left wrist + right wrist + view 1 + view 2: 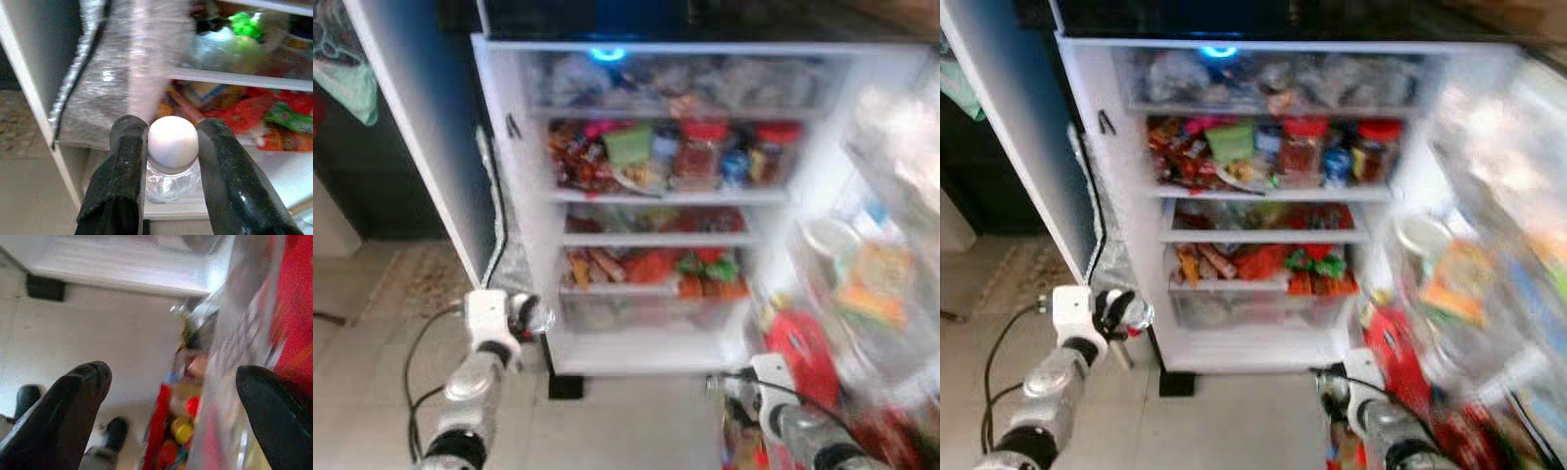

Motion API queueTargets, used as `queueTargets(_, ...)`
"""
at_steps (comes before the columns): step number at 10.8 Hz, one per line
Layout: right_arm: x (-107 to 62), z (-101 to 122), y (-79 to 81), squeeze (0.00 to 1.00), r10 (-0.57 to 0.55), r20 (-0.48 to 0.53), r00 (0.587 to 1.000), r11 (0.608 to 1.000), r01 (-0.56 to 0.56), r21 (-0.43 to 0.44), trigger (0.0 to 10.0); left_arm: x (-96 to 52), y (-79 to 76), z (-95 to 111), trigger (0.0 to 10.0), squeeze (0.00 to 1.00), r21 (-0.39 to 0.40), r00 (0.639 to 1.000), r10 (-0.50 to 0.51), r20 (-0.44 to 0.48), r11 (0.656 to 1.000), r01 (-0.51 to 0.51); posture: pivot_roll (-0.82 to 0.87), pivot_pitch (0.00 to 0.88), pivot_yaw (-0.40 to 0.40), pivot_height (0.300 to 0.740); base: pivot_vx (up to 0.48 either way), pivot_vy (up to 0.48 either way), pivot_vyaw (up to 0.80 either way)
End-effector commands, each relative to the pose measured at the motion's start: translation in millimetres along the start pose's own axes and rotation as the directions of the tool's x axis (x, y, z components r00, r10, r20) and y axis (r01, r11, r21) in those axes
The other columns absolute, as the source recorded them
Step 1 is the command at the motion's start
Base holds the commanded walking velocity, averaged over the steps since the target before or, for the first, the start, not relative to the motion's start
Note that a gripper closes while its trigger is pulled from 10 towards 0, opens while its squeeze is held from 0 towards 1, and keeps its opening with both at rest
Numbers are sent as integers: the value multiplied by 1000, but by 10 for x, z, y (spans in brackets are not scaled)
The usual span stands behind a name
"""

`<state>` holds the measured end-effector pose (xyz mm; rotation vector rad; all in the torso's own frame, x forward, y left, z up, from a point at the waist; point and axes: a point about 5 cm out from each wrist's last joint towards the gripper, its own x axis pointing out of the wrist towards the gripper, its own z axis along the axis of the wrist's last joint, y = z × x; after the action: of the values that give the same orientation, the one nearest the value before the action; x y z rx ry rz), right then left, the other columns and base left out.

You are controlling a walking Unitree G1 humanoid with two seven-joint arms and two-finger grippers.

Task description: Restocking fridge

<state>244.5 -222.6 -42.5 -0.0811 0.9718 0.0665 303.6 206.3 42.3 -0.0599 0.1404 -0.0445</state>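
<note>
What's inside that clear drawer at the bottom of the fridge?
The drawer has red, orange and green packets piled along its top. Lower down its front looks pale and blurred, so what lies beneath them cannot be made out.

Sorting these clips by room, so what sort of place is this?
Probably a home kitchen: an open white fridge with packed shelves, red-lidded jars among them, on a pale tiled floor.

A white-capped clear bottle (172,152) is framed by the black fingers (122,181) of the left gripper (168,171). Red-lidded jars (700,152) and orange and green packets (700,269) are seen in the white fridge (524,196), above pale floor tiles (607,421).
</note>
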Motion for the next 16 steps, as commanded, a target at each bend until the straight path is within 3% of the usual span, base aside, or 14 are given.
queueTargets(1, -3, 80, -11, 0, -6, 17, 1000, 1000, 6, -12, 10000, -3, 89, 28, 10000, 0, 8, 1000, 18, -5, 1000, -18, 23, 0, -60, 740, 315, 0, 0)
queueTargets(6, -3, 70, -7, 0, 5, 10, 1000, 1000, -5, -20, 10000, -12, 18, -25, 10000, 0, -8, 998, -43, -38, 999, 43, 25, 0, -61, 740, 305, 0, 0)
queueTargets(11, -2, 59, 5, 0, 23, 2, 1000, 1000, -23, -16, 10000, -30, -48, -105, 10000, 0, -24, 991, -100, -89, 995, 98, 22, 0, -55, 740, 0, 0, 0)
queueTargets(16, -4, 9, 114, 0, 184, -14, 983, 977, -181, 115, 10000, -43, -70, -134, 10000, 0, -30, 989, -112, -101, 993, 110, 19, 0, -62, 740, 0, 0, 0)
